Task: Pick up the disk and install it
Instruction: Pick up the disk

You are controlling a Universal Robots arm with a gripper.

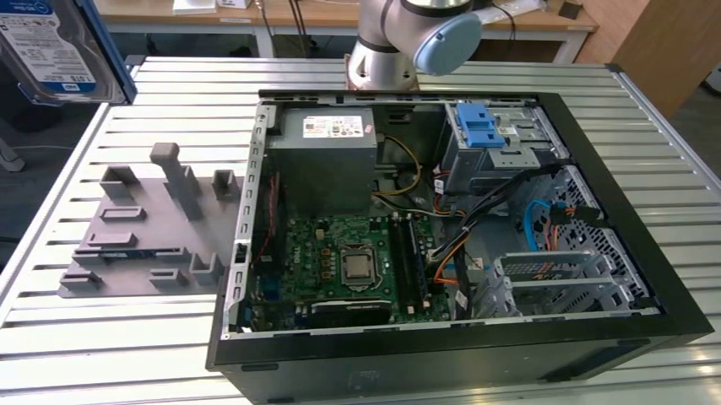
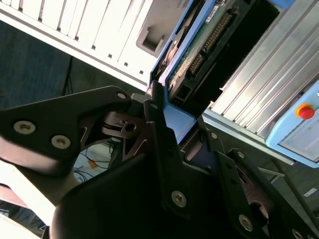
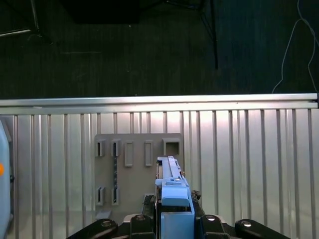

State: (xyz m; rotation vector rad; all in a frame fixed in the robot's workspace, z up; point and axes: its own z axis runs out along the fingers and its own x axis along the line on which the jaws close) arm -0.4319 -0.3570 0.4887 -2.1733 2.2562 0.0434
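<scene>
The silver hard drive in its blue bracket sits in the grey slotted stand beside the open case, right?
No. The silver hard drive in its blue plastic bracket is clamped in the gripper, held clear of the grey slotted stand, as the first wrist view shows. The stand is beside the open black computer case.

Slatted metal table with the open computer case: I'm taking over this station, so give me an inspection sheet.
Surface: slatted aluminium table, carrying an open black computer case.
Job's things: silver hard disk in a blue plastic bracket, held clear of the table.
Clutter: grey slotted plastic stand beside the case.
Grippers: black gripper shut on the disk's bracket.
Cables: orange, black and blue wires inside the case.
Surroundings: wooden desk behind the table.
</scene>
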